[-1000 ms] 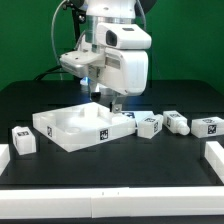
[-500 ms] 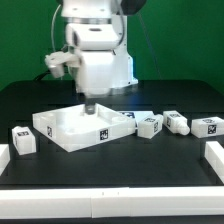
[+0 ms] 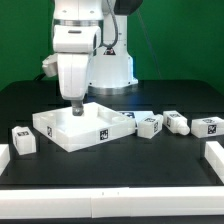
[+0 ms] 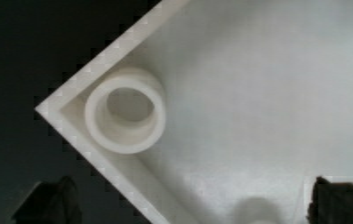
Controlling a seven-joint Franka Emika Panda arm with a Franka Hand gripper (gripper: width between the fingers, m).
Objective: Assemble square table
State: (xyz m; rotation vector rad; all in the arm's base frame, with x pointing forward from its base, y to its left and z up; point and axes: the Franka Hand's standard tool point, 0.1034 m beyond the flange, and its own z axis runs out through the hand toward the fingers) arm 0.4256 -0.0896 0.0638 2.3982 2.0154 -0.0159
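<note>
While the gripper (image 3: 75, 106) hangs over it, the table top (image 3: 90, 122) lies flat on the black table (image 3: 120, 190), left of centre in the exterior view, one corner turned toward the camera. The top is white with a raised rim. A black-and-white tag (image 3: 102, 133) sits on the rim face nearest the camera.

Wrist view: the same table top (image 4: 262, 110) fills most of the picture. One corner is in sight, with its round hole (image 4: 125, 116); the hole is ringed by a raised collar and shows open.

Gripper (image 4: 196, 198): the two dark fingers (image 4: 52, 200) stand wide apart, with the white top and some black table showing between them. Released, grasping nothing. The fingertips hang clear above the top.

Legs, all loose on the black table, each short, white and tagged:
- To the exterior view's right of the top, a first leg (image 3: 150, 125), a second leg (image 3: 175, 122) and a third leg (image 3: 208, 126) lie in a rough row. The first is near the top's right corner, the third well apart from it.
- A fourth leg (image 3: 22, 138) lies alone on the exterior view's left, near the top's left corner but apart from it.

Further out, toward the camera:
- A left block (image 3: 4, 158), plain white, at the exterior view's left edge.
- A right block (image 3: 214, 158), plain white, at the right edge.

The white arm (image 3: 80, 50) rises behind the top, against a green backdrop (image 3: 20, 40).
</note>
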